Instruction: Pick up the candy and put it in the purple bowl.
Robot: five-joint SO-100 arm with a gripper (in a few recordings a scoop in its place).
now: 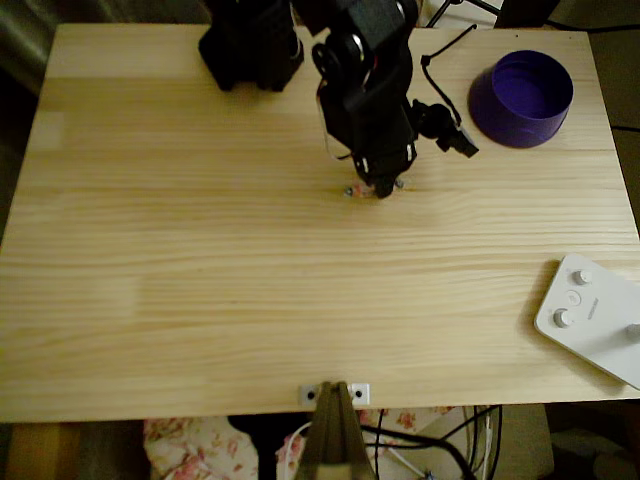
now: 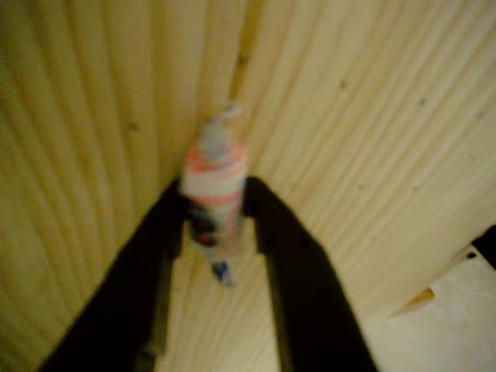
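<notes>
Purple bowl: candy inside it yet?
No. In the overhead view the purple bowl holds nothing, and in the wrist view the candy sits between the end effector's fingers over the table.

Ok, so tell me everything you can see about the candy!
The candy is a tiny wrapped sweet with a whitish wrapper, pink-orange stripes, dark blue marks and twisted ends. In the blurry wrist view it sits between the black gripper's two fingers, which press its sides. In the overhead view it lies low at the wooden table, under the arm.
</notes>
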